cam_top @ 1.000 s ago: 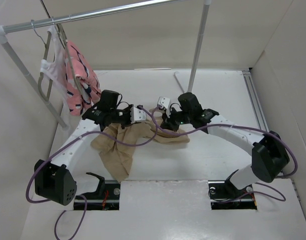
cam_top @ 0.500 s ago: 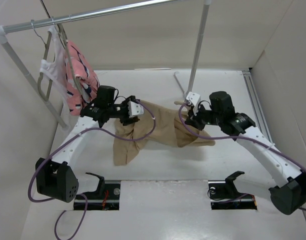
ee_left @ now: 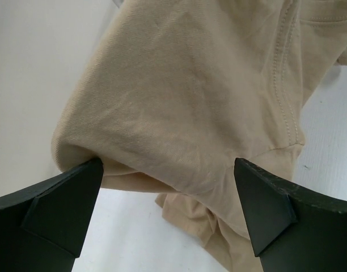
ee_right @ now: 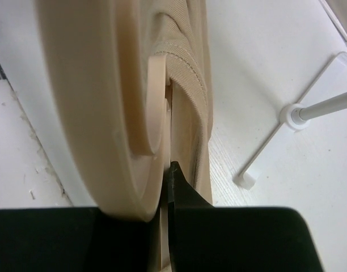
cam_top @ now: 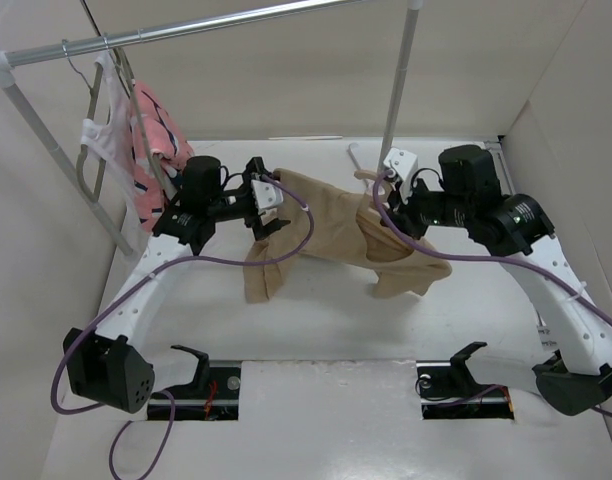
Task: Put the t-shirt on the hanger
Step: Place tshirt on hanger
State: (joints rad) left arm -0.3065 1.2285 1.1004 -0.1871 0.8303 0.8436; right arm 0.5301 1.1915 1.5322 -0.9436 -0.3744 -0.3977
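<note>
Top external: right hand [cam_top: 384,198] clenches the hanger [cam_top: 364,175] at one o'clock; the released left hand [cam_top: 262,218] should grip the t-shirt [cam_top: 326,225] lower.

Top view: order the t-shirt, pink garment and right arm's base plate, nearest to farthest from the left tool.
1. t-shirt, right at the left tool, on its right.
2. pink garment, hanging at left.
3. right arm's base plate, near edge, right.

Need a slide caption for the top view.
Right gripper holds the hanger, t-shirt draped from it above the table; left gripper open at the shirt's left end.
</note>
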